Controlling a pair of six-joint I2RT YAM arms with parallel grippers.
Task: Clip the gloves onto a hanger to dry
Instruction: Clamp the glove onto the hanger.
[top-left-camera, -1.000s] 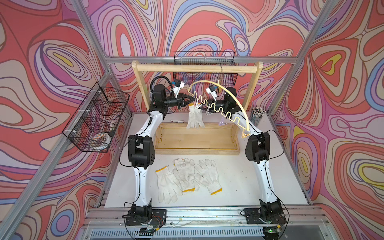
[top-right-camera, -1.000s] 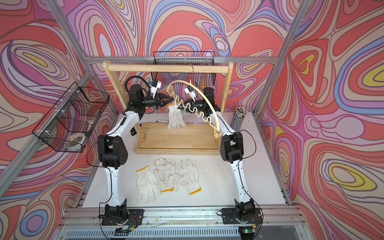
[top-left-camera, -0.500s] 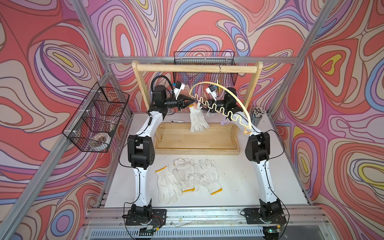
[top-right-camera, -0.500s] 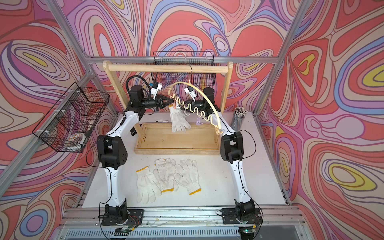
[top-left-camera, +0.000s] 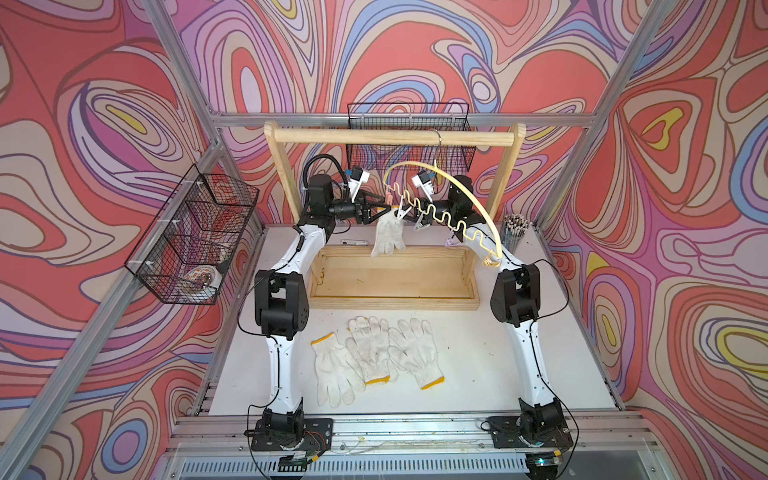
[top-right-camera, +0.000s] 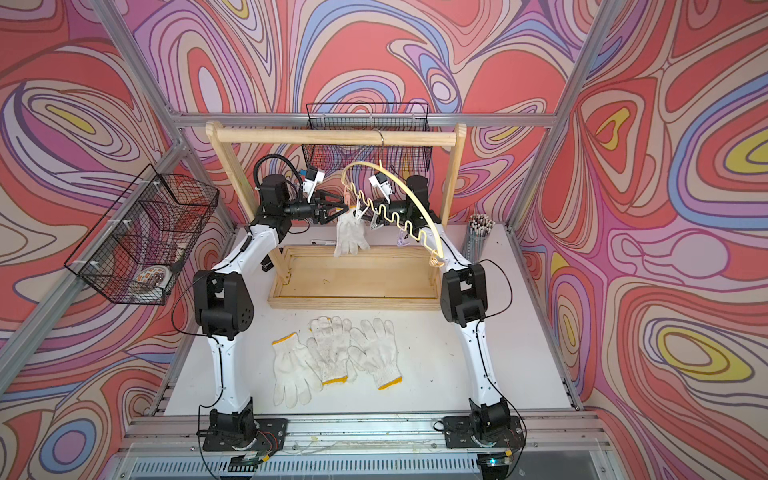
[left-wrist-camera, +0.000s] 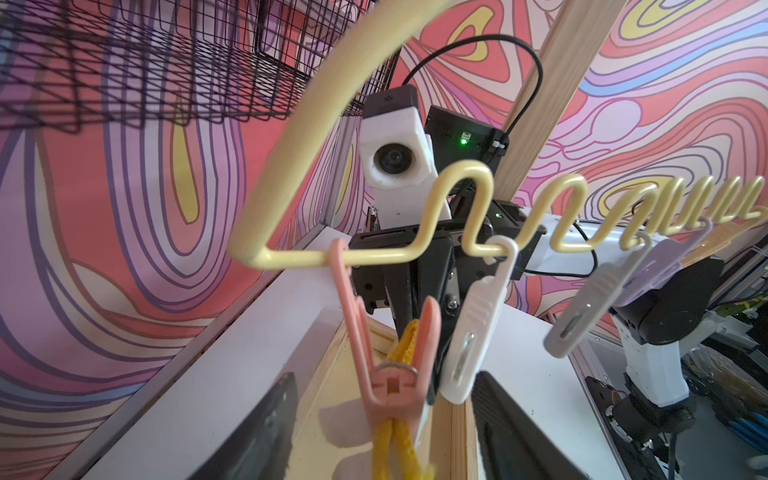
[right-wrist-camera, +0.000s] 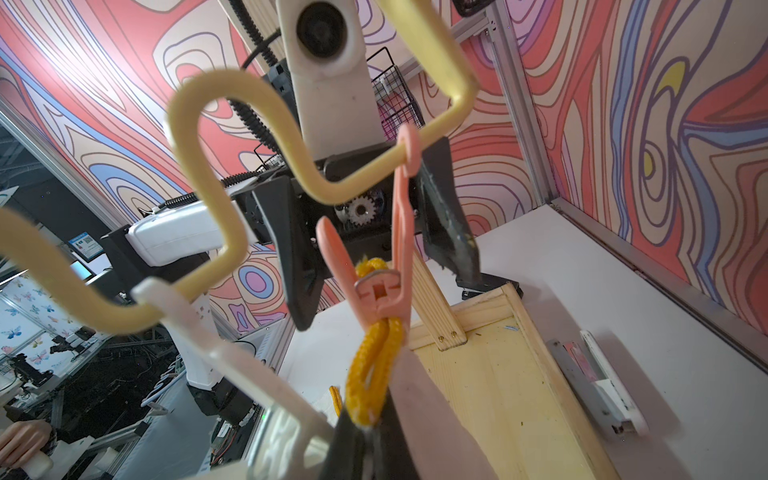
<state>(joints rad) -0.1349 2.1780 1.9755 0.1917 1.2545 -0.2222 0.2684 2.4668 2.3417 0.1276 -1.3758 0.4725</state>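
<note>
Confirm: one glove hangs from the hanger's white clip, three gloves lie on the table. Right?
Wrong clip: the glove hangs from the hanger's pink clip, not the white clip, per the left wrist view. Three gloves do lie on the table.

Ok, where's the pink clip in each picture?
In a top view: pink clip at the end of the hanger, just above the hanging glove.
In a top view: same place, above the glove.
Left wrist: close up, pinching the glove's yellow cuff.
Right wrist: close up, hooked on the hanger.
Shared landmark: the yellow hanger, seen in all four.
</note>
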